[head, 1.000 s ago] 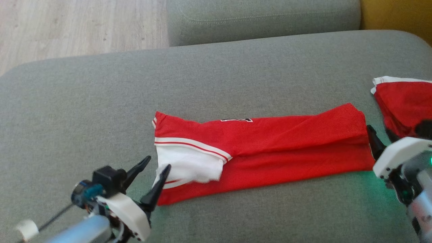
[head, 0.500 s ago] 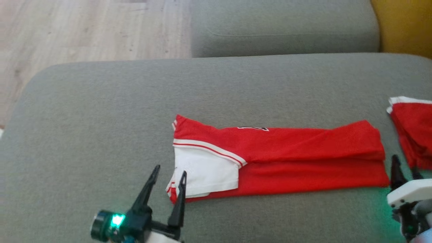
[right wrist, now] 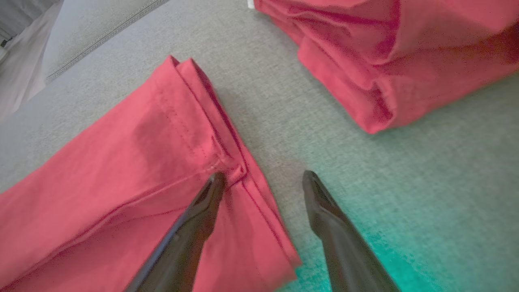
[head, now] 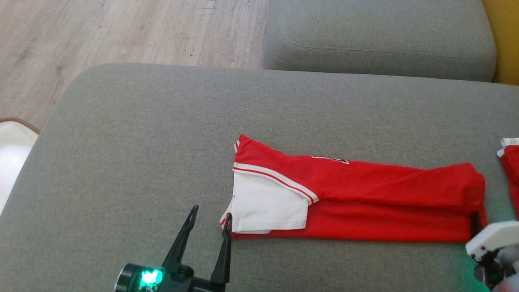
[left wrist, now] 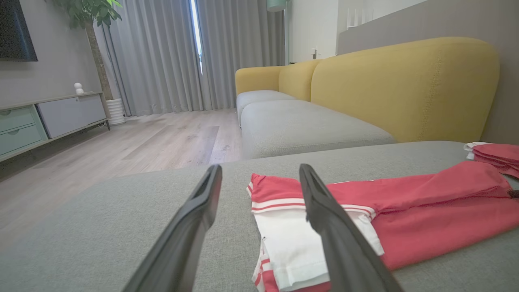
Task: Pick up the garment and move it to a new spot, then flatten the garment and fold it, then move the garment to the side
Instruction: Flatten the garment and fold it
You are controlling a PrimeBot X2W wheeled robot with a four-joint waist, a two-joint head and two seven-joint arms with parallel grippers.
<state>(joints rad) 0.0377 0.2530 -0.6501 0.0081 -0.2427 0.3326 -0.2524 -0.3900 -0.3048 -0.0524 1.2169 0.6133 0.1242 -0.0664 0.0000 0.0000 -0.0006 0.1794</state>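
The garment [head: 377, 198] is a red shirt with a white sleeve, folded into a long flat strip on the grey sofa cushion [head: 134, 134]. My left gripper [head: 211, 211] stands open at its left end, right finger beside the white sleeve's corner, nothing held. In the left wrist view the open left gripper [left wrist: 260, 168] looks along the garment [left wrist: 429, 202]. My right gripper [head: 480, 223] is at the garment's right end. The right wrist view shows the right gripper [right wrist: 264, 175] open, one fingertip over the hem of the garment [right wrist: 121, 170], the other over bare cushion.
A second folded red garment [head: 511, 170] lies at the far right, close to my right gripper. Another grey cushion [head: 377, 36] sits behind, with a yellow backrest [left wrist: 405, 81]. Wooden floor [head: 121, 32] lies beyond the cushion's left and far edges.
The head camera has shifted, moving the whole picture. Both grippers have opened wider. The left gripper has swung to point straight up the view beside the sleeve corner. The garment lies flat, released.
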